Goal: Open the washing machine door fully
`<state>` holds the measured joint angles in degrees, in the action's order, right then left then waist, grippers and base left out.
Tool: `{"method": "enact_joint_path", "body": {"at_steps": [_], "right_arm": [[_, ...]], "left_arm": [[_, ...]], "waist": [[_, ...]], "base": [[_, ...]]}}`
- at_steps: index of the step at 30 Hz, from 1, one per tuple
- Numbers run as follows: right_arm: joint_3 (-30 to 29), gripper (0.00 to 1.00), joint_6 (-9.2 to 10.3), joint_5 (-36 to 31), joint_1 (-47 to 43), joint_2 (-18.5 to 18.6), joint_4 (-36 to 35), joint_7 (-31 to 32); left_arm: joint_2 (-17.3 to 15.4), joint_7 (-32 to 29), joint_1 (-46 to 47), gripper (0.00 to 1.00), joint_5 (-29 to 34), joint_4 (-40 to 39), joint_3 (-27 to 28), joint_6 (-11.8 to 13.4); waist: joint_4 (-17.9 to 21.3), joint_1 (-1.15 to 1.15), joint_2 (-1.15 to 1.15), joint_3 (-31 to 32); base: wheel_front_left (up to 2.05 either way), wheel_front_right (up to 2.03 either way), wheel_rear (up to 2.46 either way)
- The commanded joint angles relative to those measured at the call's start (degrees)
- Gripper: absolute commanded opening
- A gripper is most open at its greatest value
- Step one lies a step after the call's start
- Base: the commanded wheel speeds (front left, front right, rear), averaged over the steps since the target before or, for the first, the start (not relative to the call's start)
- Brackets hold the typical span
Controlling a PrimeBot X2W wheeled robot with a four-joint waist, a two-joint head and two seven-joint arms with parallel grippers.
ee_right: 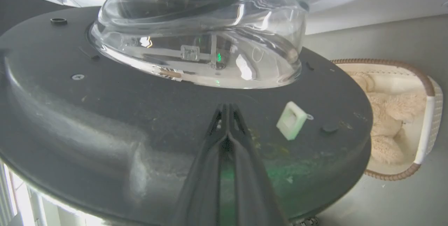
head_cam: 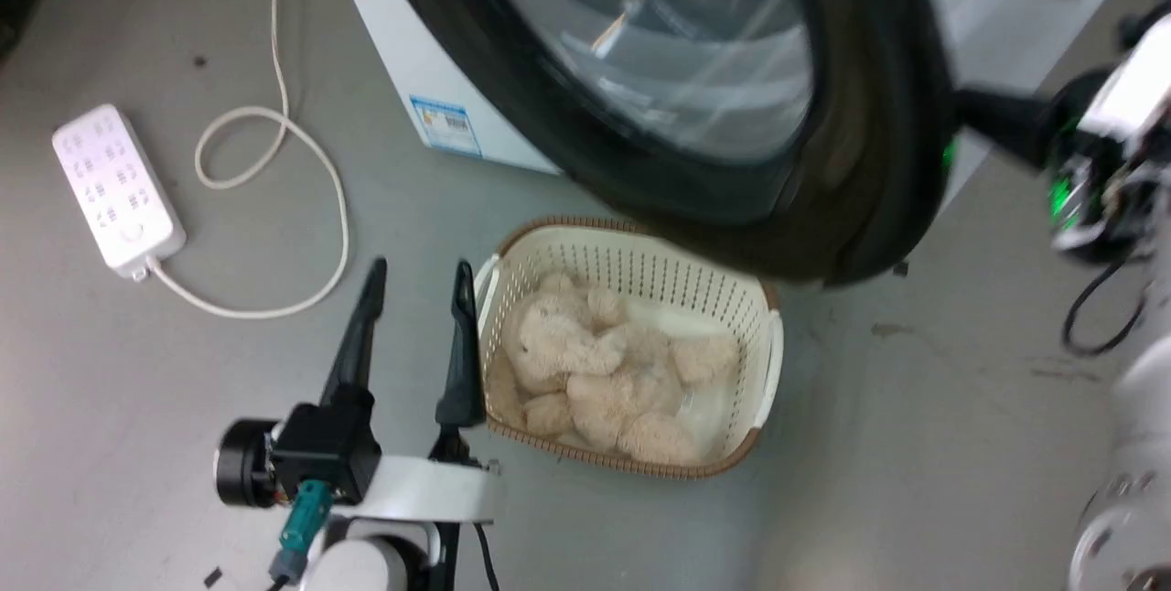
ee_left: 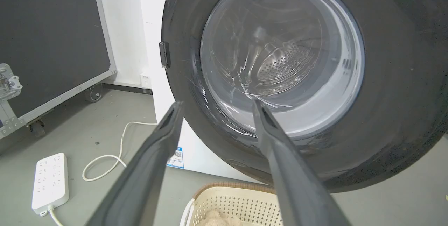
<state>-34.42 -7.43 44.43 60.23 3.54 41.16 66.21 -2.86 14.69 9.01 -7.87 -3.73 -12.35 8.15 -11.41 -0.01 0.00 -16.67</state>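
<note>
Floor (head_cam: 915, 408) grey, door (head_cam: 878, 115) open, basket (head_cam: 773, 349), power strip (head_cam: 116, 190)

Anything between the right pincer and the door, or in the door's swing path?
Nothing at the right pincer; its tips appear against the washing machine door. Left pincer and basket sit on its outer side; clearance unclear.

Glossy door (ee_left: 402, 79), plush toy (head_cam: 595, 362)
Door rim is glossy black, its bowl clear glass; the basket (head_cam: 640, 266) is perforated plastic.
</note>
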Motion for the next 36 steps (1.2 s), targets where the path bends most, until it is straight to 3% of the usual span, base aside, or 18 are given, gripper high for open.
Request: {"method": "enact_joint_path", "body": {"at_steps": [1,9,10,11,12,13,15,16,23,27,28,29,36], "right_arm": [[3.6,0.0,-0.06,4.0,-4.0,-0.6,0.3,0.6],[21.6,0.0,-0.06,20.8,-14.9,-0.7,-1.0,-1.8],[21.6,0.0,-0.06,20.8,-14.9,-0.7,-1.0,-1.8],[26.6,0.0,-0.06,24.9,-17.2,-0.7,-1.9,-3.1],[26.6,0.0,-0.06,24.9,-17.2,-0.7,-1.9,-3.1],[31.5,0.0,-0.06,28.8,-19.5,-0.7,-3.2,-4.7],[33.8,0.0,-0.06,30.8,-20.5,-0.7,-3.9,-5.6],[38.4,0.0,-0.06,34.1,-22.2,-0.7,-5.1,-7.5],[49.4,0.0,-0.06,40.5,-25.2,-0.7,-8.5,-13.2],[53.4,0.0,-0.06,40.6,-26.1,-0.7,-10.1,-16.5],[53.5,0.19,-0.06,39.9,-26.2,-0.7,-10.4,-17.6],[53.4,0.97,-0.06,39.0,-26.4,-0.6,-10.8,-18.7],[49.0,1.0,-0.06,32.0,-30.7,3.6,-18.3,-28.0]], "left_arm": [[0.0,0.3,-1.7,1.0,-0.6,0.9,-0.4,-0.4],[0.0,0.3,-5.0,1.0,-1.1,2.2,-1.8,-0.8],[0.0,0.3,-5.0,1.0,-1.1,2.2,-1.8,-0.8],[0.0,0.3,-5.7,1.0,-1.0,2.5,-2.1,-0.9],[0.0,0.3,-5.7,1.0,-1.0,2.5,-2.1,-0.9],[0.0,0.3,-6.2,1.0,-1.0,2.9,-2.4,-1.2],[0.0,0.3,-6.4,1.0,-1.0,3.1,-2.6,-1.3],[0.0,0.3,-6.8,1.0,-1.0,3.5,-2.9,-1.5],[0.0,0.3,-7.4,1.0,-1.3,4.1,-3.5,-1.6],[0.0,0.3,-7.6,1.0,-1.4,4.3,-3.5,-1.5],[0.0,0.3,-7.7,1.0,-1.4,4.3,-3.3,-1.6],[0.0,0.3,-7.7,1.0,-1.3,4.3,-3.1,-1.6],[0.0,0.3,-8.8,1.0,-2.8,5.6,-0.6,-2.6]], "waist": [[0.6,0.01,0.0,3.4],[0.5,0.01,0.0,7.2],[0.5,0.01,0.0,7.2],[0.2,0.01,0.0,7.7],[0.2,0.01,0.0,7.7],[-0.3,0.01,0.0,8.1],[-0.6,0.01,0.0,8.3],[-1.1,0.01,0.0,8.5],[-2.5,0.01,0.0,8.8],[-3.1,0.01,0.0,9.1],[-3.1,0.01,0.0,9.2],[-3.1,0.01,0.0,9.4],[-0.8,0.01,0.0,11.8]], "base": [[0.0,0.0,0.0],[0.0,0.0,0.0],[0.0,0.0,0.0],[0.0,0.0,0.0],[0.0,0.0,0.0],[0.0,0.0,0.0],[0.0,0.0,0.0],[0.0,0.0,0.0],[0.0,0.0,0.0],[0.0,0.0,0.0],[0.0,0.0,0.0],[0.0,0.0,0.0],[0.0,0.0,0.0]]}}
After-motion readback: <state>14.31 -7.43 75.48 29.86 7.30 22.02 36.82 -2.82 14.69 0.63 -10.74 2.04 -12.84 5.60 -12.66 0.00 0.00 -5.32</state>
